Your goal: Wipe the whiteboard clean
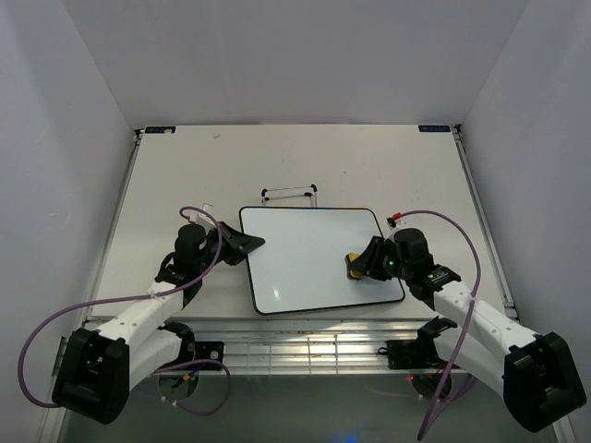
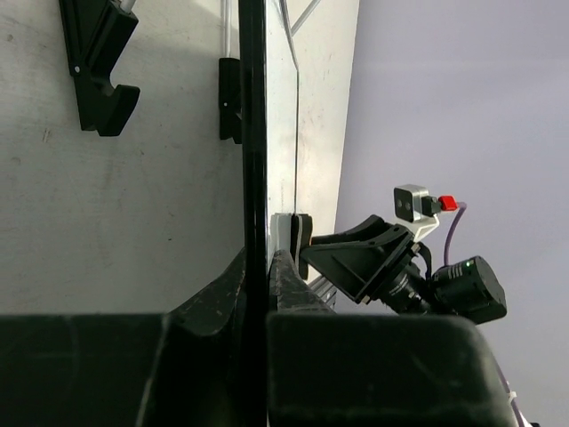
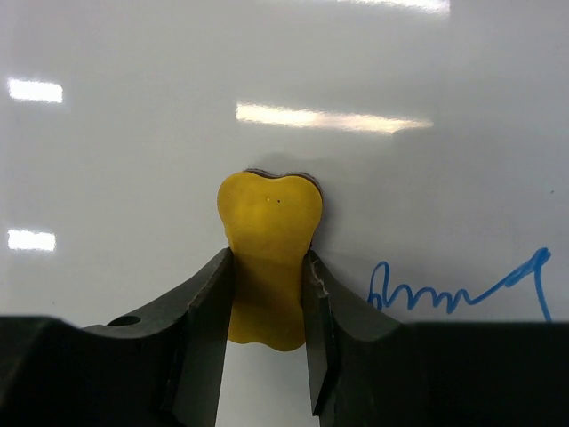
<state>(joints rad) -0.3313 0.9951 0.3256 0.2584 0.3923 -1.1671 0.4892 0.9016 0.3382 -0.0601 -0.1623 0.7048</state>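
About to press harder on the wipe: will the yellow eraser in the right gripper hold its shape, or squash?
It will probably squash. The yellow eraser is pinched narrow between the fingers of the right gripper and bulges above them, so it looks soft. It likely glides easily, since the whiteboard is glossy.
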